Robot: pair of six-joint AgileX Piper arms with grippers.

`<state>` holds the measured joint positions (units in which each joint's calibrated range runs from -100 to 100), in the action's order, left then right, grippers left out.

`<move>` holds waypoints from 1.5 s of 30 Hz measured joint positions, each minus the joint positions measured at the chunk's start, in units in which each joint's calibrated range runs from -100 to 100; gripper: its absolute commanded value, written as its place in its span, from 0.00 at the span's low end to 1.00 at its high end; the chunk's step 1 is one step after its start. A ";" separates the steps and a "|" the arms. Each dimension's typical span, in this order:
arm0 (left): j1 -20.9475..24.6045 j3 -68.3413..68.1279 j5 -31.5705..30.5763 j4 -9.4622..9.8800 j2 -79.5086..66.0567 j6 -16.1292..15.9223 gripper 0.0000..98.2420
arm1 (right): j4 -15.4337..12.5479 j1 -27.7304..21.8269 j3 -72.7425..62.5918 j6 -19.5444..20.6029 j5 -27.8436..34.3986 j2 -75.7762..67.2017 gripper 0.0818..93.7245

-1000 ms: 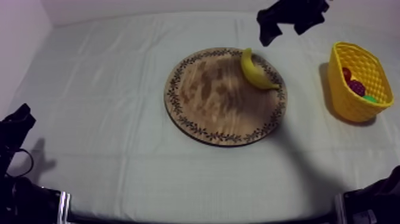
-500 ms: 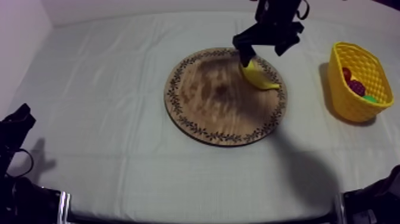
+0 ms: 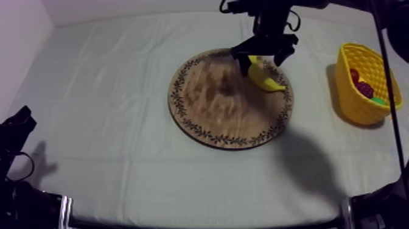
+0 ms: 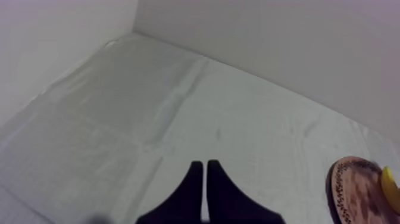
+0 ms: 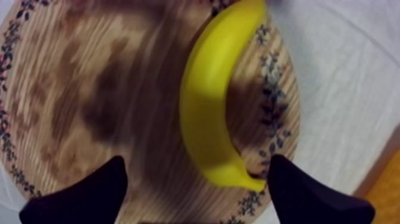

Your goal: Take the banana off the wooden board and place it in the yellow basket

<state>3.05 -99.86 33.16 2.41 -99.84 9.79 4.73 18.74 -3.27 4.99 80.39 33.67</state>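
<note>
Where the banana lies: the banana (image 5: 214, 101) rests on the wooden board (image 3: 213, 103), curving along the patterned rim on the side nearest the yellow basket (image 3: 356, 97). No finger appears to touch it.
Right gripper: the right gripper (image 3: 262, 61) hangs directly over the banana with its fingers spread wide, one to each side of the fruit. It looks lined up to straddle the banana across its width.
Left gripper: the left gripper (image 4: 205, 170) sits low at its own edge of the table, fingers pressed together into a narrow wedge and holding nothing. It is probably parked out of the way.
Basket: it stands on the cloth well apart from the board, on the right arm's side, which would suit a short carry.
Hard to make out: the basket holds a small red fruit (image 3: 355, 74), plus darker and green shapes I cannot identify. From above, the gripper covers the banana's upper end, and how high the fingers are over the board is unclear.
</note>
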 measured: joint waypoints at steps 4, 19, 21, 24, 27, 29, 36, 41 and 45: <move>0.00 0.00 0.00 0.00 0.00 0.00 0.00 | 0.00 -0.38 -2.46 0.13 -0.07 2.64 0.91; 0.00 0.00 0.00 0.00 0.00 0.00 0.00 | 0.38 -0.31 -5.16 0.35 -1.47 8.23 0.72; 0.00 0.00 0.00 0.00 0.00 0.00 0.00 | 0.38 -0.31 -5.14 0.15 -1.65 8.51 0.66; 0.00 0.00 0.00 0.00 0.00 0.00 0.00 | 0.38 -0.31 -5.14 -0.05 -2.10 8.79 0.58; 0.00 0.00 0.00 0.00 0.00 0.00 0.00 | 0.32 -0.35 -4.87 -0.13 -2.16 9.06 0.50; 0.00 0.00 0.00 0.00 0.00 0.00 0.00 | 0.32 -0.39 -4.78 -0.29 -2.44 9.12 0.44; 0.00 0.00 0.00 0.00 0.00 0.00 0.00 | 0.63 -0.52 -4.71 -0.35 -3.36 9.69 0.24; 0.00 0.00 0.00 0.00 0.00 0.00 0.00 | 0.75 -0.82 -4.79 -0.26 -3.47 9.69 0.19; 0.00 0.00 0.00 0.00 0.00 0.00 0.00 | 1.19 -1.05 -4.66 -0.35 -3.39 8.46 0.19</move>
<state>3.05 -99.86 33.16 2.41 -99.84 9.79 5.92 17.69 -7.93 4.64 77.00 42.13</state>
